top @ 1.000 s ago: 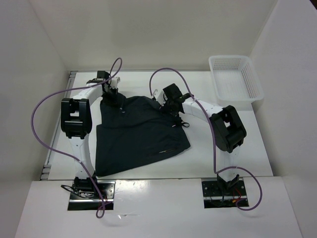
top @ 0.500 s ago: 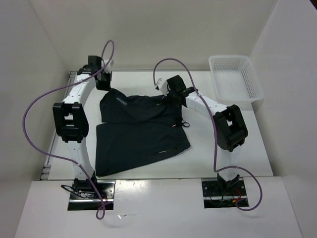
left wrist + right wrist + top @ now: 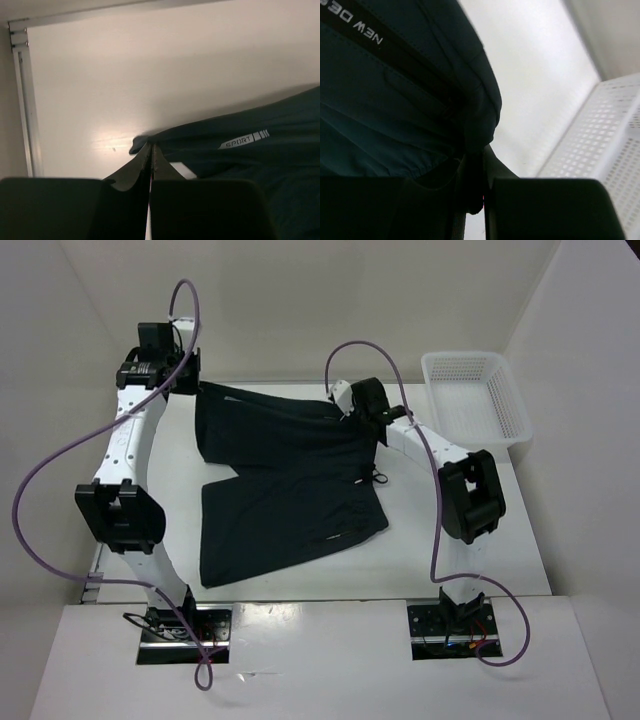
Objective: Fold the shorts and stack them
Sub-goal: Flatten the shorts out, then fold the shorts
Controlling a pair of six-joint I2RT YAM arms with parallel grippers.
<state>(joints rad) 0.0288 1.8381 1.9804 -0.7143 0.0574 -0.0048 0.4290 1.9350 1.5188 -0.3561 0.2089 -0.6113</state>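
Black shorts [image 3: 290,490] stretched between left claw [image 3: 151,148], right claw [image 3: 476,159].

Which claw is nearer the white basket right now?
Right. The right claw holds the shorts just left of the basket; the left claw grips them at the far left corner.

The dark shorts [image 3: 290,480] are raised along their far edge, pulled taut between the left gripper [image 3: 196,388] and the right gripper [image 3: 347,412], each pinching a corner. The near part lies spread on the bench [image 3: 470,530], with small white lettering on the fabric.
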